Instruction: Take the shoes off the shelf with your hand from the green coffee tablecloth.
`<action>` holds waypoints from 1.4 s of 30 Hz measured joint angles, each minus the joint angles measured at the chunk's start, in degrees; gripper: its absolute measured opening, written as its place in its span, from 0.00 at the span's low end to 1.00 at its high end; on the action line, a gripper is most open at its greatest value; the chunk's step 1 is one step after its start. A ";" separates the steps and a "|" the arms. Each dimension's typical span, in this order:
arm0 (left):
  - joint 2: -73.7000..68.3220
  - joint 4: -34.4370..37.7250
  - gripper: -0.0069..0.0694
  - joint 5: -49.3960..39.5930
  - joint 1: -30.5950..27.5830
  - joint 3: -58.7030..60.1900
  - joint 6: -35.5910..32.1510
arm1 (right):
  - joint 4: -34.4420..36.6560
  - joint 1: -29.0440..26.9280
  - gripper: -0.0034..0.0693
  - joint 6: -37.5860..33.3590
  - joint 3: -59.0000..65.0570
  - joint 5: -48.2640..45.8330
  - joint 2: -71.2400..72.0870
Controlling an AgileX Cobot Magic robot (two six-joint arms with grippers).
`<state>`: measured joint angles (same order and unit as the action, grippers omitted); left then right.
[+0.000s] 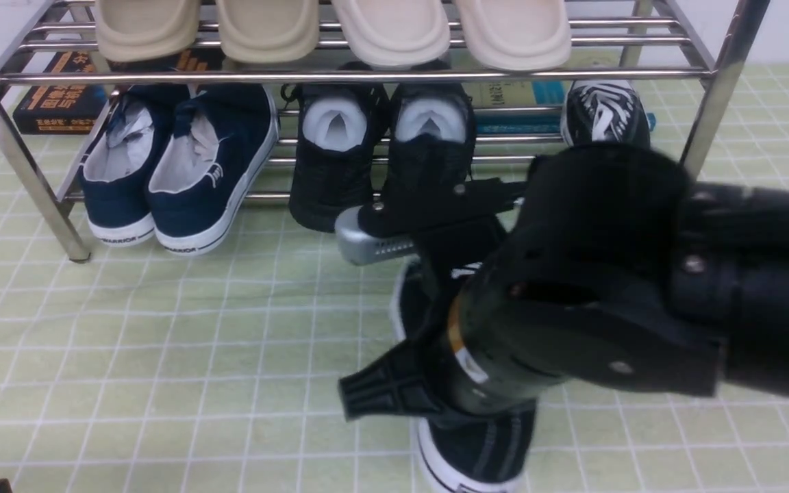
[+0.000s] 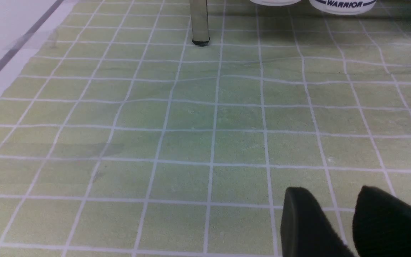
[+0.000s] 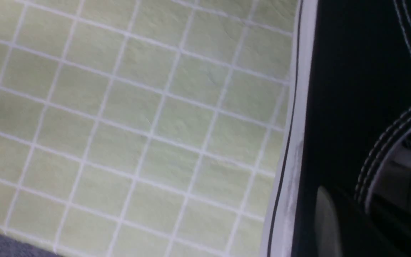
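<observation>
black hand [image 1: 559, 287], fingers [image 1: 367, 246] spread, seemingly touching shoe [image 1: 477, 452]

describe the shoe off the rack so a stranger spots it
From the chrome rack, come toward the camera above the green cloth, under the black hand. The sneaker there is black with white stitching and a white-edged sole, the only shoe off the rack.

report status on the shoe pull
left gripper open, low over cloth. right gripper over one sneaker, raised above cloth, grip unclear. other sneaker still on shelf, lower tier.
</observation>
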<state>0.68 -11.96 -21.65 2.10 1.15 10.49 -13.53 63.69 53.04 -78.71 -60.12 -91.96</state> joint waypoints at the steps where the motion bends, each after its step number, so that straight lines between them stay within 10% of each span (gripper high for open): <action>1: 0.00 0.00 0.40 0.00 0.00 0.00 0.00 | 0.19 0.42 0.07 0.00 0.00 -0.69 0.17; 23: 0.00 0.00 0.40 0.00 0.00 0.00 0.00 | -16.71 4.54 0.08 12.86 0.00 7.19 -10.94; 42: 0.00 0.00 0.40 0.00 0.00 0.00 0.00 | -17.95 4.59 0.08 14.90 0.00 12.53 -16.11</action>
<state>0.68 -11.96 -21.65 2.10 1.15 10.49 -31.49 68.28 67.95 -78.71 -47.59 -108.06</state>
